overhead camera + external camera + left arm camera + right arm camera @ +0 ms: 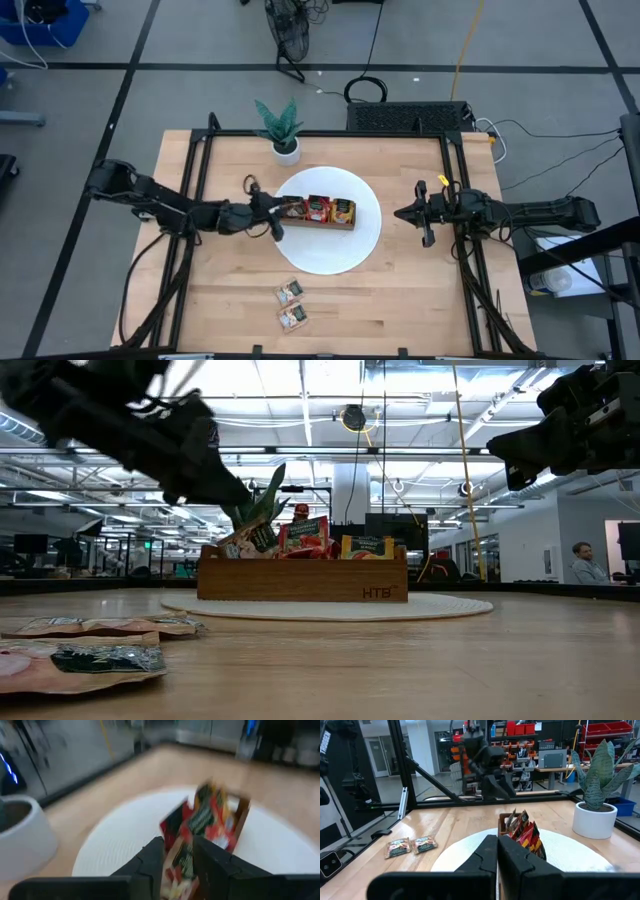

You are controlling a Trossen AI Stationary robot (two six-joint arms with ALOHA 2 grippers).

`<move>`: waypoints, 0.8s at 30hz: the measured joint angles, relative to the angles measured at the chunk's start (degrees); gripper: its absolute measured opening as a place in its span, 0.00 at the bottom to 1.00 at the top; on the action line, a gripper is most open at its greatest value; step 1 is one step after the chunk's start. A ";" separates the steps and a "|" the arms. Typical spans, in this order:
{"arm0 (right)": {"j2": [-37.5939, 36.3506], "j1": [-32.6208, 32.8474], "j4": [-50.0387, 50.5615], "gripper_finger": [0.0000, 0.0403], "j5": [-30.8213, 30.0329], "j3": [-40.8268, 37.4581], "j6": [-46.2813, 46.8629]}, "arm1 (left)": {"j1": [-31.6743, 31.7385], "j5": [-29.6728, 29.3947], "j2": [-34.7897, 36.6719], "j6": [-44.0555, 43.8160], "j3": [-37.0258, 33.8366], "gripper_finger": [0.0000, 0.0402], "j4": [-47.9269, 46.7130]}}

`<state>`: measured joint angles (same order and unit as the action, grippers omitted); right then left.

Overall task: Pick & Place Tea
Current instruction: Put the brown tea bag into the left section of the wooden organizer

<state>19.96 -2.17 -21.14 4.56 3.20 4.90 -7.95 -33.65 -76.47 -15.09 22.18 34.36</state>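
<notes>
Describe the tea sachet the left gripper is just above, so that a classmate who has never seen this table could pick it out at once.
Find the round white mat mid-table; on it stands a brown wooden tray of upright sachets. At the tray's end nearest the left arm, the left gripper is opening just above one pale sachet with a dark green mark. Unlike its red and orange neighbours it leans, while two similar sachets lie flat on the bare wood.

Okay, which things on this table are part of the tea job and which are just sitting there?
Job:
- two loose tea sachets near the front edge
- sachet under left gripper
- sachets standing in wooden tray

Lying about:
- potted plant
- white round mat
- right gripper, waiting
</notes>
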 joint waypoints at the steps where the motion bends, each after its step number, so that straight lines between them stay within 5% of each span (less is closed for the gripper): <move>1: -0.01 0.01 -0.05 0.01 0.00 0.00 0.01 | 1.36 2.39 0.89 -0.68 2.71 0.28 -7.50; 7: 0.00 0.02 0.04 0.01 0.00 0.00 0.01 | 9.54 17.78 0.63 0.10 19.96 0.37 -45.39; 13: -0.01 0.01 0.01 0.01 0.00 0.00 0.01 | 12.20 26.73 0.37 13.94 23.54 0.44 -47.89; 24: -0.01 0.02 0.10 0.01 0.00 0.00 -0.01 | 16.00 29.42 -3.32 14.58 23.45 0.44 -47.76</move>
<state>19.94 -2.15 -21.04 4.56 3.20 4.89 8.05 -4.23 -79.78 -0.51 45.63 -13.40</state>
